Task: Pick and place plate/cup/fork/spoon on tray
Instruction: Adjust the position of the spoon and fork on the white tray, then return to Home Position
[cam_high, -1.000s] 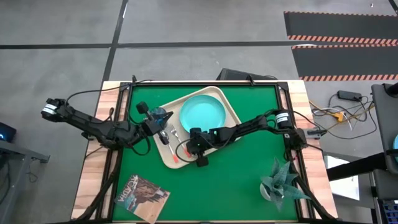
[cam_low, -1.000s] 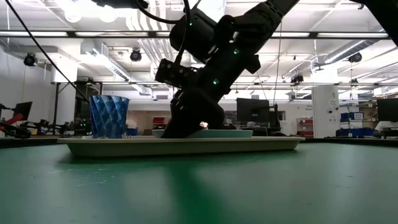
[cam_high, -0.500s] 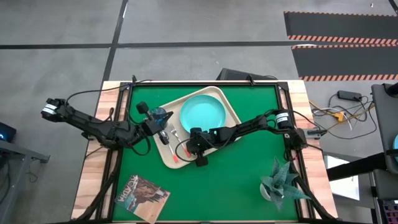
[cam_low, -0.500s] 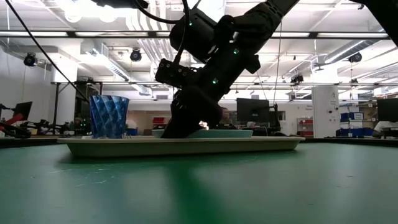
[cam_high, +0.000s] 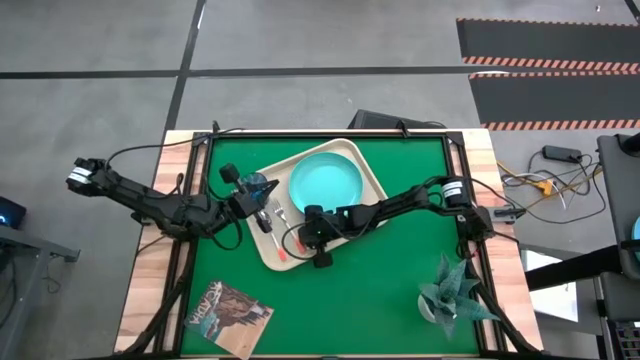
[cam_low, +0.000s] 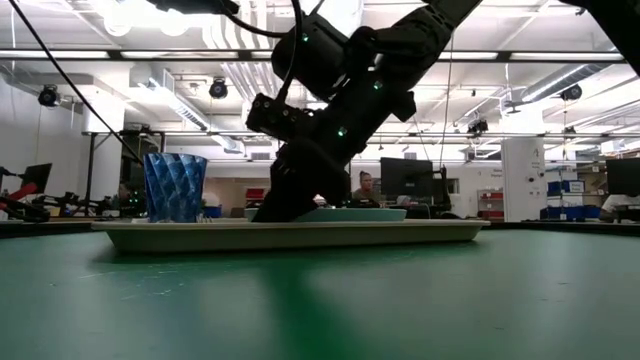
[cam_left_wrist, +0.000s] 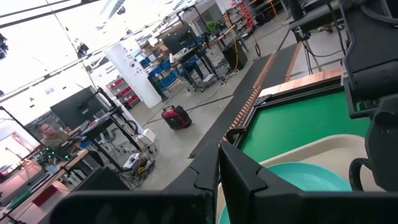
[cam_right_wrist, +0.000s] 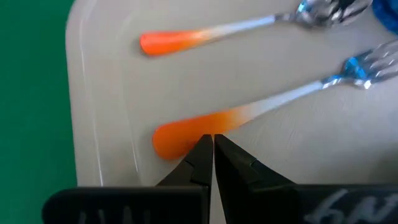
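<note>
All four items lie on the beige tray (cam_high: 268, 250), which sits on the green tabletop (cam_high: 400, 300). The turquoise plate (cam_high: 326, 181) occupies the tray's far right part. The blue cup (cam_low: 175, 187) stands at the tray's left end. The fork (cam_right_wrist: 267, 106) and the spoon (cam_right_wrist: 211, 34) lie side by side on the tray floor, apart from each other, orange handles pointing toward the tray's near rim.

The right pincer (cam_right_wrist: 213, 149) is low over the tray with its fingers together. Its tips sit at the end of the fork's handle, holding nothing. The left pincer (cam_left_wrist: 219, 180) is beside the cup at the tray's left edge, fingers likewise together and empty.

Judgement: placement appears complete, with nothing of the task left on the bare tabletop. What seems to remain is only for both arms to clear the tray.
</note>
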